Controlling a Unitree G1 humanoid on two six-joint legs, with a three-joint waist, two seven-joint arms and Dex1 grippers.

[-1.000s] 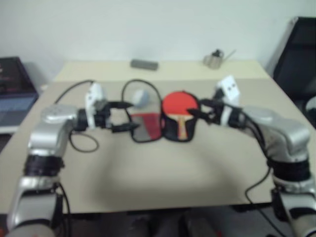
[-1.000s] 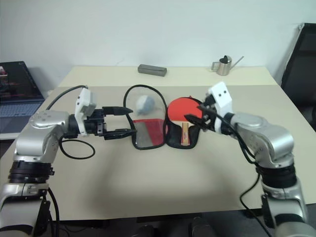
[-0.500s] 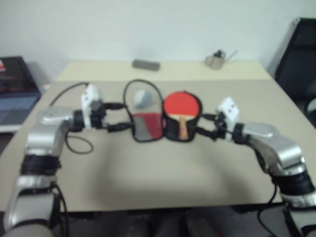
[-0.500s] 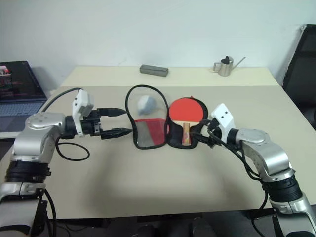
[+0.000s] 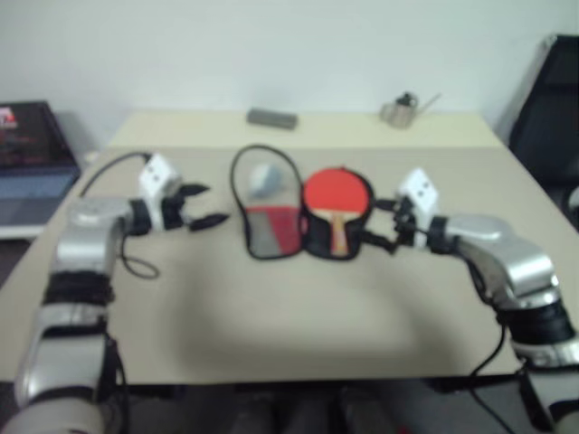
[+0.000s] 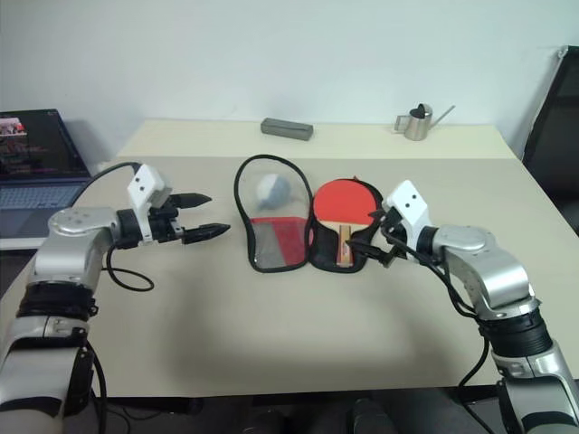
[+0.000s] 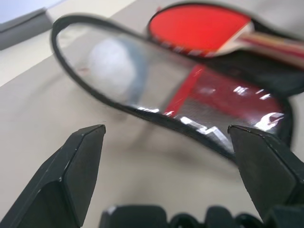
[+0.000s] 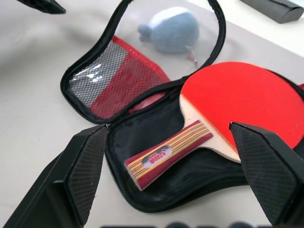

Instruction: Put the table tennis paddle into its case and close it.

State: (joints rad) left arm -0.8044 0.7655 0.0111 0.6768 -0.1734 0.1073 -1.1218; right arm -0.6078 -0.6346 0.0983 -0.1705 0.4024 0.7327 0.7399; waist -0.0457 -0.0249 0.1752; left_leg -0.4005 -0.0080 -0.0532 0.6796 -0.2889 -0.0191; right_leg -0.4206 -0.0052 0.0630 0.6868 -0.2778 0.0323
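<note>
Left tool (image 6: 206, 215) fingers apart, empty, hovering left of the case (image 6: 276, 242). Case lies unzipped on the counter (image 6: 271, 334), paddle (image 6: 342, 203) in its right half. Right tool (image 6: 369, 237) fingers apart beside the handle end.

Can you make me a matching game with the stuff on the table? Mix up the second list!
Things:
1. paddle
2. case
3. watering can
4. laptop

Where or how:
a. far edge of the table, on the robot's right
b. lying flat, spread open
c. off the table, on the robot's left
d. resting in the black half of the case

Pairs: 1-d, 2-b, 3-a, 4-c
</note>
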